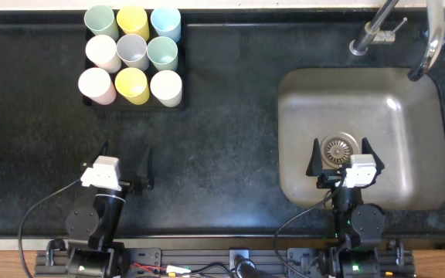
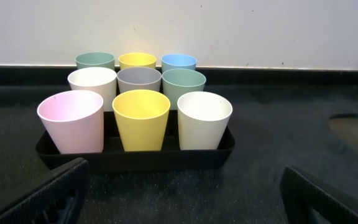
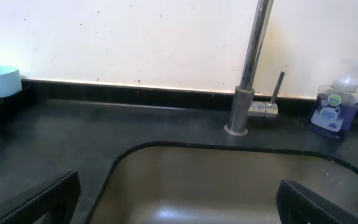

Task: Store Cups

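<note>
Nearby, sink (image 1: 408, 100), faucet (image 3: 251, 68), soap bottle (image 3: 332, 109); nine cups (image 2: 139, 81) fill black tray (image 2: 135, 160)

Bare counter (image 1: 215, 147) separates left pincer (image 1: 126, 153) from the seemingly full tray (image 2: 135, 160).

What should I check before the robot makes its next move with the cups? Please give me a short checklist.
1. Left hand open and holding nothing: ok.
2. Right hand open and holding nothing, above the sink: ok.
3. All nine cups upright in the tray, three rows of three: ok.
4. Front row, the pink cup, yellow cup and white cup, faces the left hand: ok.
5. Gaps between cups wide enough for a finger: cannot tell.
6. Place where the cups should go: cannot tell.
</note>
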